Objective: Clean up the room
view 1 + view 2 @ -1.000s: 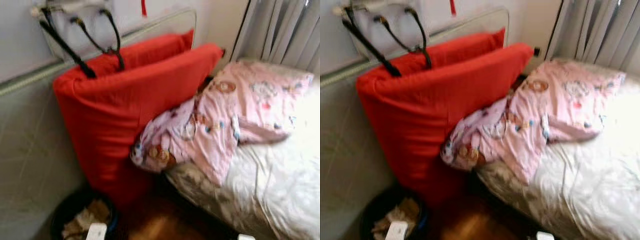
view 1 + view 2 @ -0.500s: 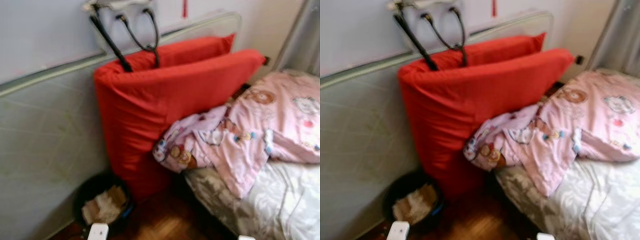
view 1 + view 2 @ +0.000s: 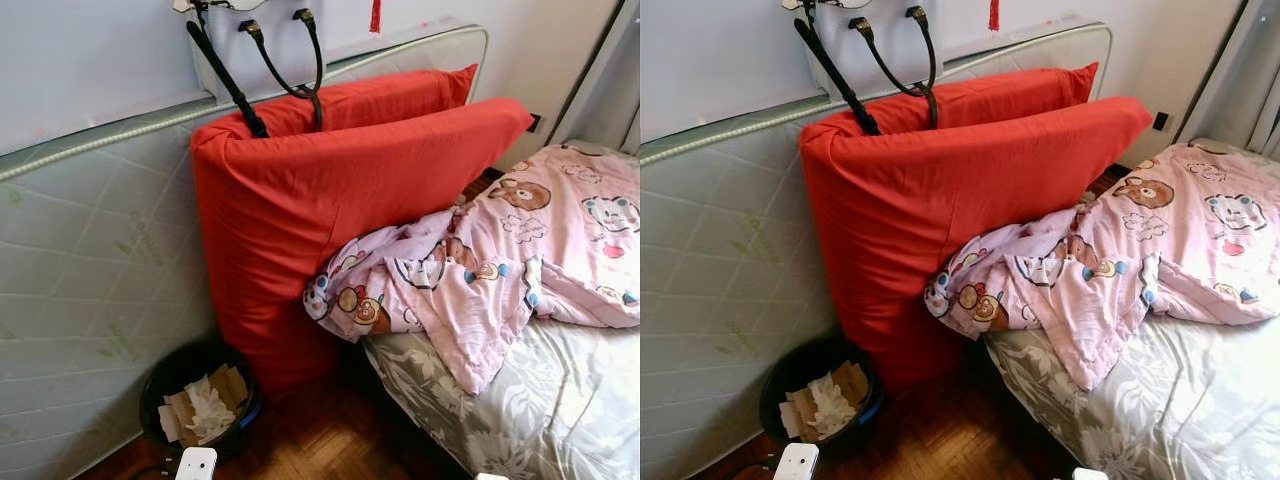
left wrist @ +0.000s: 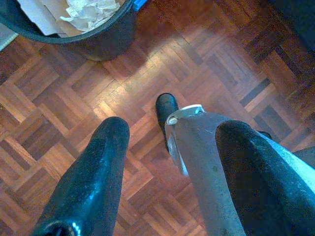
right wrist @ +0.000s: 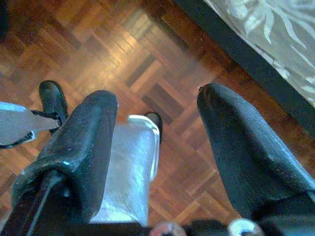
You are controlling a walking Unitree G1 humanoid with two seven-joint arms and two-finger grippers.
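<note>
Handling: pink blanket (image 3: 470, 270) looks soft, light, floppy; will drape and stretch out when lifted, not slippery, nothing fragile
Location: bunched at the head end of the bed (image 3: 560, 410), one corner hanging over the edge, pressed against red cushion (image 3: 330, 210)
Grip spot: thick bunched fold near the overhanging corner, or an edge hem; pinch several layers at once so it won't slide out
Red cushion: bulky, squashy, leaning on upright mattress (image 3: 90, 260); likely a two-claw job
Bin: black wastebasket (image 3: 165, 385) on floor by mattress, holds paper scraps, light
Left claw (image 4: 162, 147): hanging over parquet floor, fingers spread, holding nothing
Right claw (image 5: 157, 132): hanging beside bed edge, spread, holding nothing
</note>
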